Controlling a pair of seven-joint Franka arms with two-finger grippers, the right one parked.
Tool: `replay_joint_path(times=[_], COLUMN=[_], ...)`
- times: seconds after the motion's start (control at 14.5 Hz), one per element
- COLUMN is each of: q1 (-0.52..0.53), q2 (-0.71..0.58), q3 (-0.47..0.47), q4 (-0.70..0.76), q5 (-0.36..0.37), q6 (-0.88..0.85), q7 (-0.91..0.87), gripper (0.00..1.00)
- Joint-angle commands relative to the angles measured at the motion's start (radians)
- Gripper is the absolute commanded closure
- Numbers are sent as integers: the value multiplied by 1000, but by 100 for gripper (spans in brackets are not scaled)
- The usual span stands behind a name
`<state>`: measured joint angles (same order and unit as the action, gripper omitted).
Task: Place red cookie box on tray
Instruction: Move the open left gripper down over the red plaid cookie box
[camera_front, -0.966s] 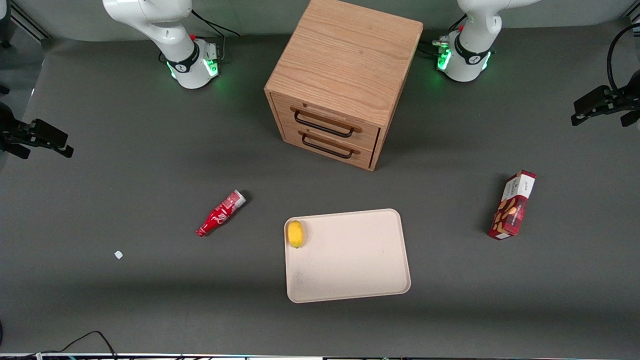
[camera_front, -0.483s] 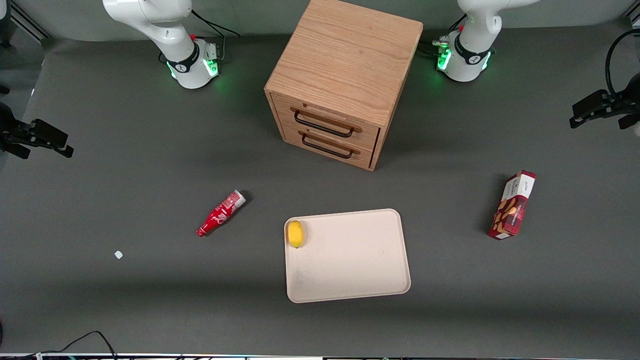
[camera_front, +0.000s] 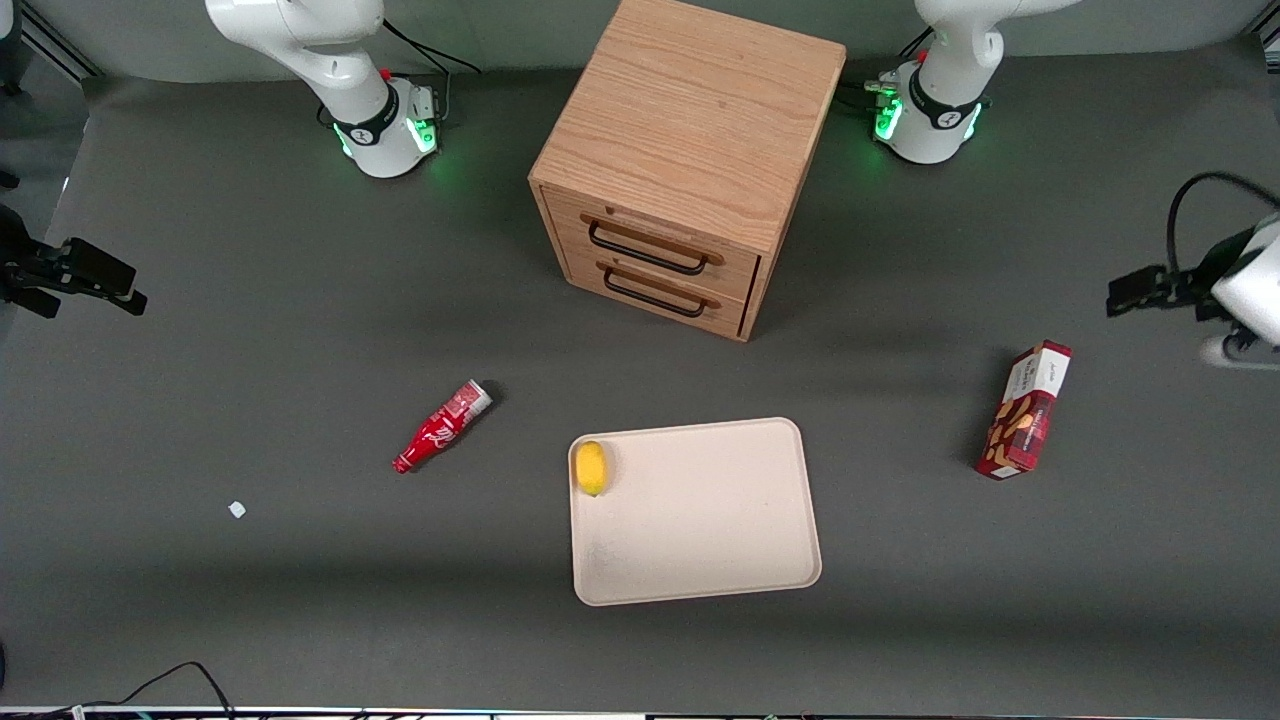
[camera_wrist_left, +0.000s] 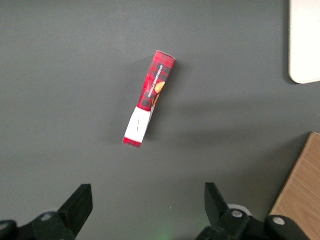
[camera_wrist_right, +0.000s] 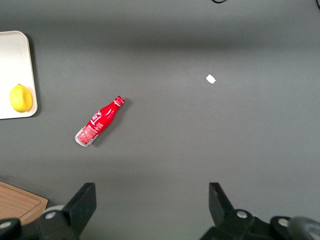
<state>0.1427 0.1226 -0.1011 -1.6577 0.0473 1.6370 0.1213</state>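
Note:
The red cookie box (camera_front: 1025, 410) lies on the dark table toward the working arm's end, well apart from the pale beige tray (camera_front: 720, 530). It also shows in the left wrist view (camera_wrist_left: 150, 98), slim and dark red with a white end. My left gripper (camera_front: 1135, 288) hovers above the table, farther from the front camera than the box and not touching it. In the left wrist view the gripper (camera_wrist_left: 146, 197) is open and empty, with the box ahead of its fingertips (camera_wrist_left: 80, 200). A corner of the tray (camera_wrist_left: 305, 45) shows there too.
A yellow lemon (camera_front: 591, 467) lies on the tray by its rim. A wooden two-drawer cabinet (camera_front: 690, 150) stands farther from the front camera than the tray. A small red bottle (camera_front: 441, 427) and a white scrap (camera_front: 236, 509) lie toward the parked arm's end.
My left gripper has come in from the table's edge, nearer to the front camera and closer to the cookie box. The box, tray and other things have not moved.

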Motion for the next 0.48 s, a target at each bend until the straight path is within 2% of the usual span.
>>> replay_joint_path(times=[0.0, 0.41], q1=[-14, -9], q2=[38, 107], q3=[9, 11], q4=[-104, -312], q5=[19, 19], q6=[168, 483], q7=[24, 147], gripper=[0, 0])
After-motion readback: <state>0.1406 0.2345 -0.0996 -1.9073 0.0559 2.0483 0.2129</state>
